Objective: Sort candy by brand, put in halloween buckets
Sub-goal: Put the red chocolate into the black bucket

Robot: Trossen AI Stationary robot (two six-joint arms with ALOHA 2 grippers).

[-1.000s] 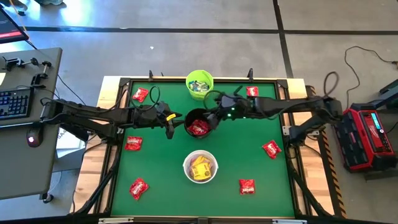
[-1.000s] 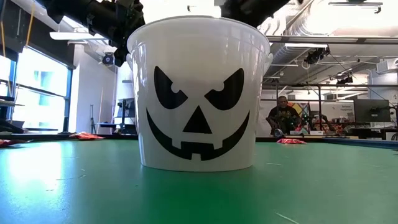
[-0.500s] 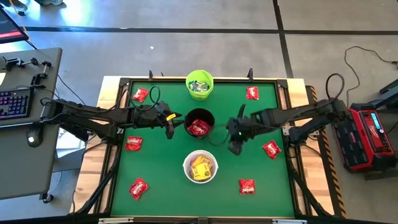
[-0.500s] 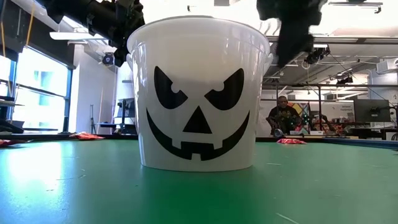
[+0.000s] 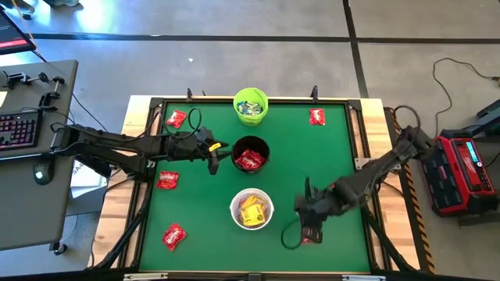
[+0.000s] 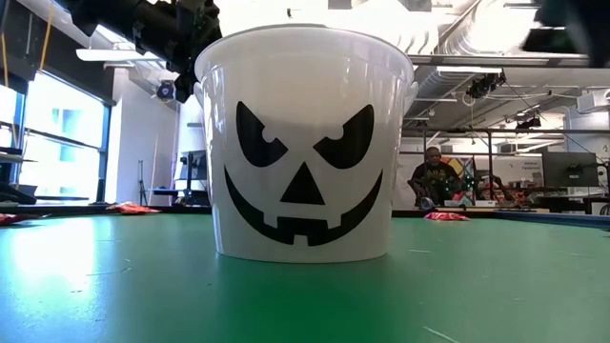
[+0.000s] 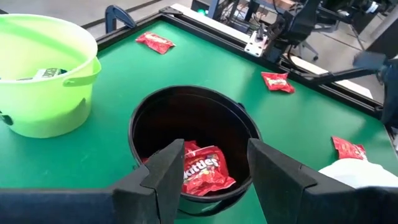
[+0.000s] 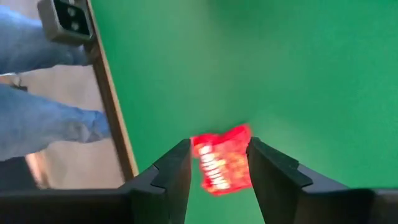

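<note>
One red packet (image 8: 222,165) sits low in my right wrist picture, between the right gripper's (image 5: 310,226) spread, empty fingers (image 8: 171,171), long axis along them. My left gripper (image 7: 214,171), also spread, waits by the black bucket (image 5: 251,153).

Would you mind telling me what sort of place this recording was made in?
Probably a robotics lab or workshop: exposed ceiling ducts and monitors on benches show behind the green table, and a desk with a keyboard stands beside it.
</note>
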